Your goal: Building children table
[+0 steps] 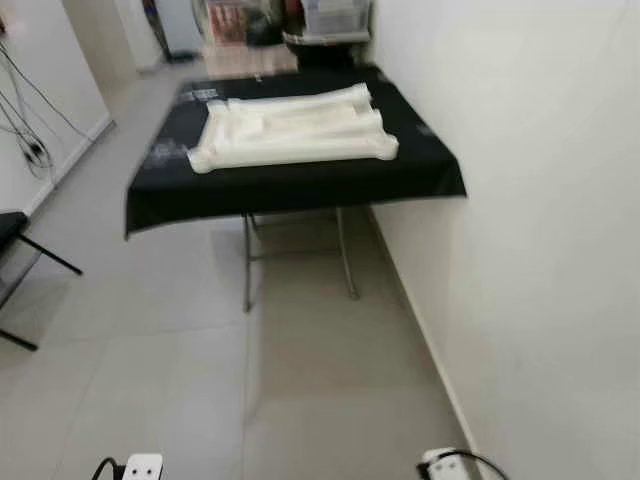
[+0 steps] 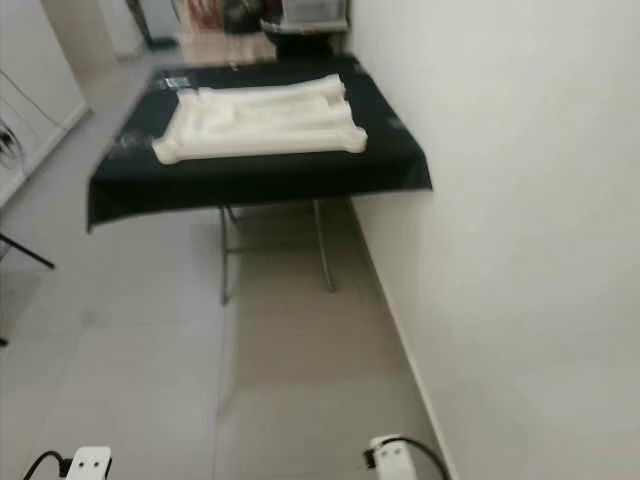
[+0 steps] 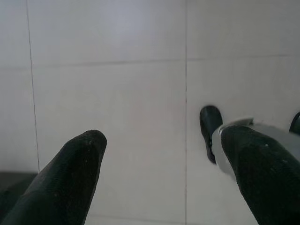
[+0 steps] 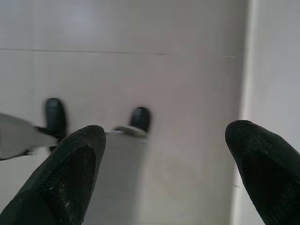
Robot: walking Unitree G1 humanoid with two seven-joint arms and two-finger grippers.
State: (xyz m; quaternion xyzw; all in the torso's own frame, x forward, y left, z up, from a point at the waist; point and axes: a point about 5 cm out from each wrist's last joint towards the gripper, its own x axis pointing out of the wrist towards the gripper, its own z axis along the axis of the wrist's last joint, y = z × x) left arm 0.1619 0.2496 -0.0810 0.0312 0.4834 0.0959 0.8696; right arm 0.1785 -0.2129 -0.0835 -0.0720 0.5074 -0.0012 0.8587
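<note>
No text can be read; the pale patches on the black tablecloth [image 1: 300,185] are clear tape.

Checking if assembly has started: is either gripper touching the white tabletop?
Apart. The left eye view shows the white tabletop lying on the black-clothed table far ahead; wrist views show left gripper and right gripper open above floor.

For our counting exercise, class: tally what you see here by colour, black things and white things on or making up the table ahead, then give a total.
Black: 1, the black cloth-covered folding table
White: at least 3, the white moulded plastic children's tabletop lying on it and the loose legs on top
Total: at least 4
</note>
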